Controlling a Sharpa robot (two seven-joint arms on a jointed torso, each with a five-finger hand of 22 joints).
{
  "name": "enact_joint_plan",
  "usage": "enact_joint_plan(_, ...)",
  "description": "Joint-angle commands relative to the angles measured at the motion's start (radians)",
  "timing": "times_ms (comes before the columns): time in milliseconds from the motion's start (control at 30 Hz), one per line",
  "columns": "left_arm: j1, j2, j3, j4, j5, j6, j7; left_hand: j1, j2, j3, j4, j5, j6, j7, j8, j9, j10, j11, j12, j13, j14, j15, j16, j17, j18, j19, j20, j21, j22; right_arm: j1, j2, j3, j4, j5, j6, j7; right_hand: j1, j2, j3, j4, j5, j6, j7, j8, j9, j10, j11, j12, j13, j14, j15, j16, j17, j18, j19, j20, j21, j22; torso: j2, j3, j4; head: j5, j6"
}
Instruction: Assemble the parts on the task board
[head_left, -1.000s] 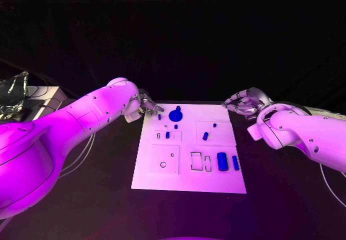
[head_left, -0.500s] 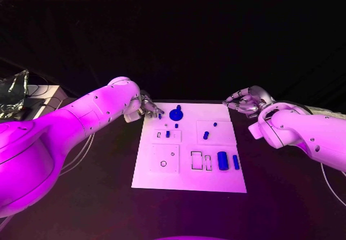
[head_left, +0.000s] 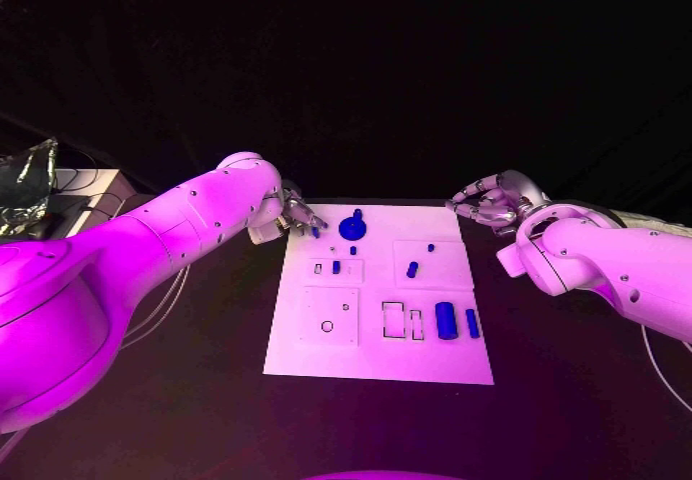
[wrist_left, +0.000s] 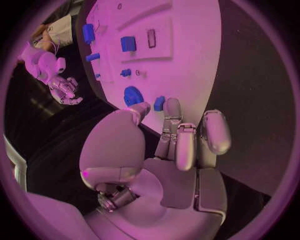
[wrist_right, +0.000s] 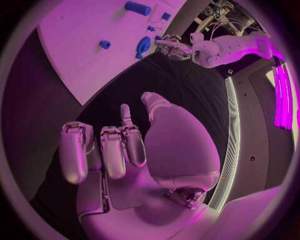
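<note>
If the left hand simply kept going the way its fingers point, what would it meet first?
Most likely the small blue part just past the left hand's fingertips, at the task board's far corner; the round blue part lies beside it. Depth is uncertain.

1. My left hand (head_left: 296, 212) sits a touch further along the far left corner of the task board (head_left: 378, 350) than a second ago; its fingertips (wrist_left: 171, 106) now meet a small blue part (wrist_left: 159, 103) beside the round blue part (head_left: 352, 229).
2. My right hand (head_left: 490, 203) is still by the board's far right corner, fingers curled, holding nothing.
</note>
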Motion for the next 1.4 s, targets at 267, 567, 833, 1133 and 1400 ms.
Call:
enact_joint_plan(267, 0.000, 0.002, 0.000, 0.005, 0.025, 0.000, 0.013, 0.104, 0.011, 0.147, -0.034, 0.004, -0.012, -0.011, 0.018, 0.017, -0.009, -0.011, -0.002, 0.010, 0.055, -0.009, 0.006, 0.088, -0.014, -0.001, -0.008, 0.010, 0.007, 0.000, 0.003, 0.000, -0.003, -0.008, 0.012, 0.001, 0.003, -0.009, 0.006, 0.000, 0.006, -0.007, 0.001, 0.006, 0.002, -0.002, -0.002, -0.006, 0.160, 0.079, -0.007, -0.004, 0.174, 0.014, 0.042, -0.006, -0.001, 0.179, 0.000, -0.0005, 0.0000, -0.003, -0.002)
enact_joint_plan(567, 0.000, -0.001, 0.000, 0.008, 0.027, 0.010, 0.007, 0.105, -0.009, 0.208, -0.053, 0.006, -0.003, -0.018, 0.037, 0.032, 0.003, -0.016, 0.000, 0.014, 0.058, -0.013, 0.010, 0.097, -0.015, 0.001, -0.009, 0.014, 0.013, 0.000, 0.003, 0.000, -0.007, -0.009, 0.015, -0.002, 0.003, -0.009, 0.006, 0.000, 0.006, -0.007, 0.001, 0.006, 0.002, -0.002, -0.002, -0.006, 0.160, 0.079, -0.007, -0.004, 0.174, 0.014, 0.042, -0.006, -0.001, 0.179, -0.001, -0.0008, 0.0003, -0.004, -0.003)
enact_joint_plan(833, 0.000, -0.008, 0.000, 0.022, 0.045, 0.018, 0.000, 0.070, -0.037, 0.431, -0.146, 0.015, -0.011, -0.032, 0.127, 0.140, 0.065, -0.032, 0.018, 0.053, 0.068, -0.028, 0.021, 0.130, -0.017, 0.006, -0.023, 0.023, 0.025, 0.000, 0.002, 0.000, -0.009, -0.009, 0.017, -0.003, 0.002, -0.009, 0.007, 0.000, 0.006, -0.007, 0.001, 0.006, 0.002, -0.002, -0.002, -0.006, 0.160, 0.079, -0.007, -0.004, 0.174, 0.014, 0.041, -0.006, -0.002, 0.178, -0.002, -0.0003, 0.0016, -0.004, -0.006)
enact_joint_plan(1133, 0.001, -0.062, 0.000, 0.115, 0.071, -0.002, -0.042, 0.022, -0.041, 0.497, -0.185, 0.018, -0.005, -0.037, 0.151, 0.176, 0.098, -0.037, 0.054, 0.097, 0.071, -0.033, 0.024, 0.139, -0.019, 0.013, -0.027, 0.030, 0.035, 0.000, -0.004, 0.000, -0.011, -0.010, 0.017, -0.003, 0.002, -0.009, 0.007, 0.000, 0.006, -0.007, 0.001, 0.006, 0.002, -0.002, -0.002, -0.006, 0.160, 0.079, -0.007, -0.004, 0.174, 0.014, 0.041, -0.006, -0.002, 0.178, -0.010, -0.0004, 0.0076, -0.007, -0.013)
enact_joint_plan(1400, 0.000, -0.140, -0.001, 0.274, 0.068, -0.065, -0.087, 0.003, -0.044, 0.519, -0.197, 0.018, 0.000, -0.041, 0.159, 0.188, 0.112, -0.041, 0.065, 0.110, 0.073, -0.036, 0.025, 0.144, -0.020, 0.018, -0.030, 0.035, 0.042, 0.000, -0.010, 0.000, -0.013, -0.018, 0.018, -0.002, 0.002, -0.009, 0.007, 0.000, 0.007, -0.007, 0.001, 0.006, 0.003, -0.002, -0.002, -0.007, 0.159, 0.079, -0.007, -0.004, 0.174, 0.014, 0.041, -0.006, -0.002, 0.179, -0.025, -0.0027, 0.0202, -0.018, -0.031)
